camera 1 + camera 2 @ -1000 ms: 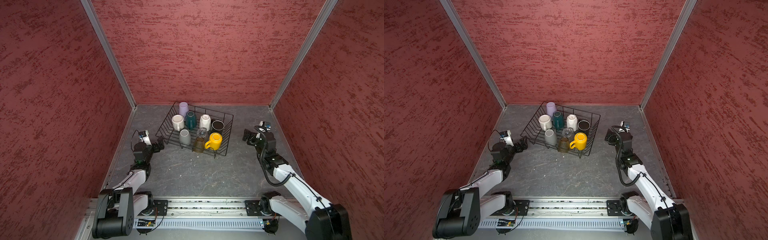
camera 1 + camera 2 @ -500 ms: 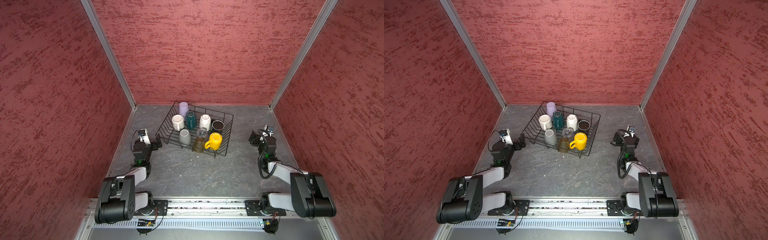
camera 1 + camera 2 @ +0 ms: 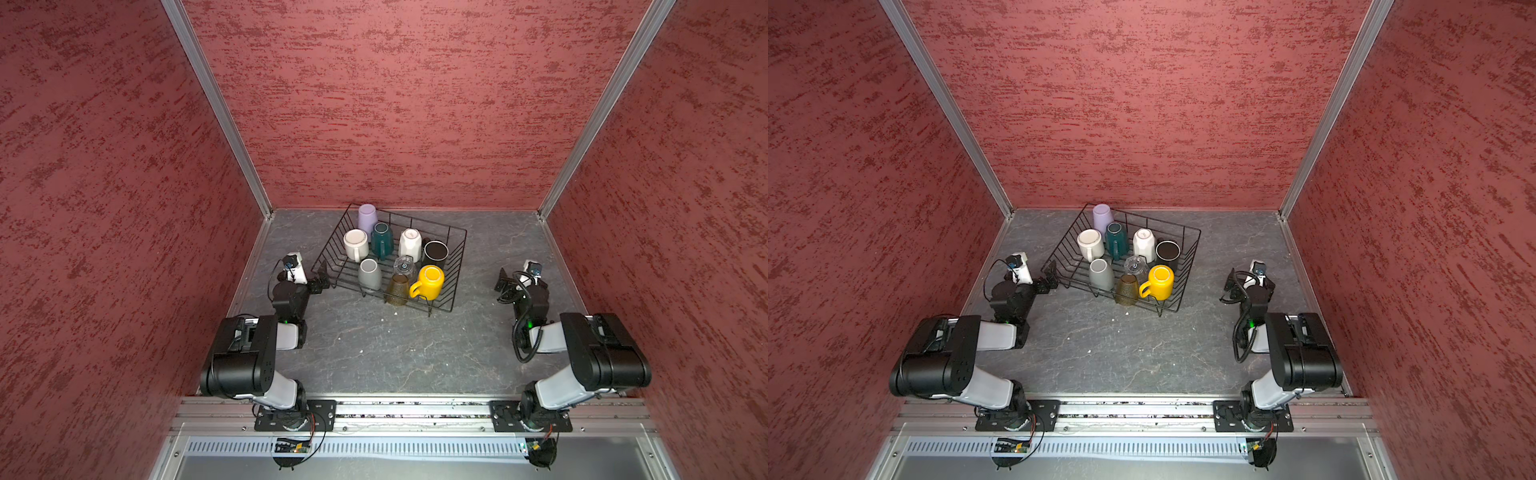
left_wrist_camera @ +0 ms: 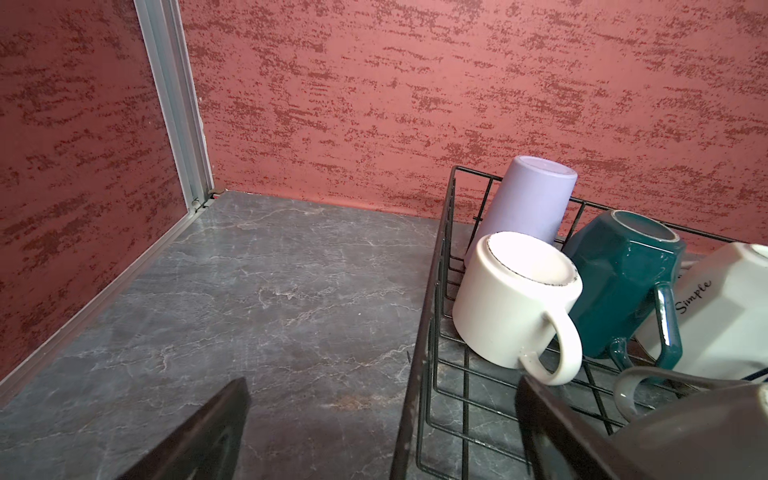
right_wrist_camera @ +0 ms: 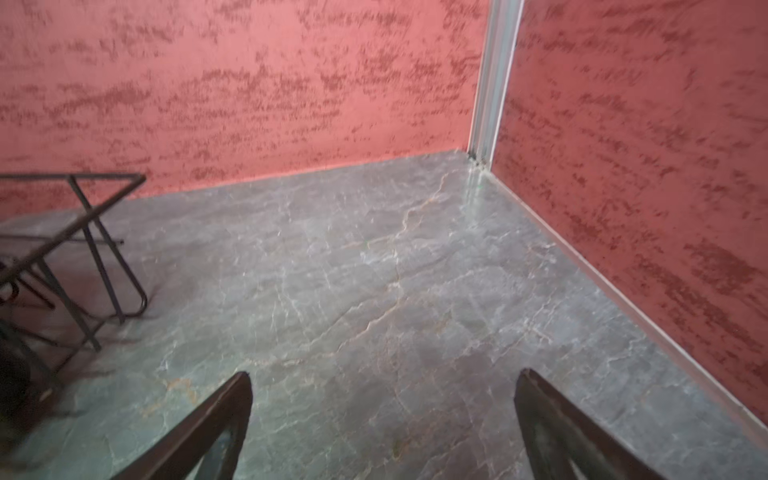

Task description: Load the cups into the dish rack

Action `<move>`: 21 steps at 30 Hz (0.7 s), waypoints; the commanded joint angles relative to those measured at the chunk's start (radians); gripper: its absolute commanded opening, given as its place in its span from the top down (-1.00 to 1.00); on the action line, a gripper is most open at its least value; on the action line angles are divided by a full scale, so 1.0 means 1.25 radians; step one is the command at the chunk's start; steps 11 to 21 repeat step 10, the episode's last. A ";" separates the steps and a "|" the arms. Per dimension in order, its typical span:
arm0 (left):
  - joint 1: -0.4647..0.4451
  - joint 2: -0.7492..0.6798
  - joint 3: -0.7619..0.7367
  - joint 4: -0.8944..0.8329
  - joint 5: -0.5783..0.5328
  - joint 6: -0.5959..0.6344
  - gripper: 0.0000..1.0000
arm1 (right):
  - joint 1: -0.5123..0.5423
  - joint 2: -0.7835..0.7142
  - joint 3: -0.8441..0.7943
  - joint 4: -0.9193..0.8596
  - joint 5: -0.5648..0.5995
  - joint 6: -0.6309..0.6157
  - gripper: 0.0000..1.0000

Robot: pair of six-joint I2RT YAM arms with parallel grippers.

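Cups all sit in the dish rack, mostly mouth-down; my left pincer and right pincer gape empty. Glazed mugs look heavy and slick, glasses fragile: I'd grip walls or handles.

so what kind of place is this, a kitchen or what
Probably a robot test cell, not a kitchen: red textured panels box in a grey tabletop, the left arm and right arm are mounted on a metal rail, and the dish rack holds the cups.
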 commanded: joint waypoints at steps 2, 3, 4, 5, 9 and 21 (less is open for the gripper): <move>-0.004 0.019 0.000 -0.039 -0.037 0.012 -0.99 | -0.004 -0.003 -0.018 0.097 0.004 -0.006 -0.98; -0.004 0.015 0.003 -0.050 -0.039 0.012 -0.99 | -0.004 -0.001 -0.016 0.097 -0.006 -0.011 -0.98; -0.005 0.015 0.004 -0.052 -0.041 0.012 -0.99 | -0.003 -0.002 -0.016 0.095 -0.007 -0.009 -0.98; -0.005 0.018 0.004 -0.047 -0.045 0.011 -0.99 | -0.004 0.000 -0.001 0.071 0.013 -0.002 -0.98; -0.011 0.016 0.018 -0.075 -0.084 0.004 -0.99 | -0.003 -0.003 -0.008 0.079 -0.010 -0.010 -0.98; -0.020 0.015 0.031 -0.100 -0.106 0.005 -0.99 | -0.003 0.000 -0.019 0.107 -0.006 -0.011 -0.98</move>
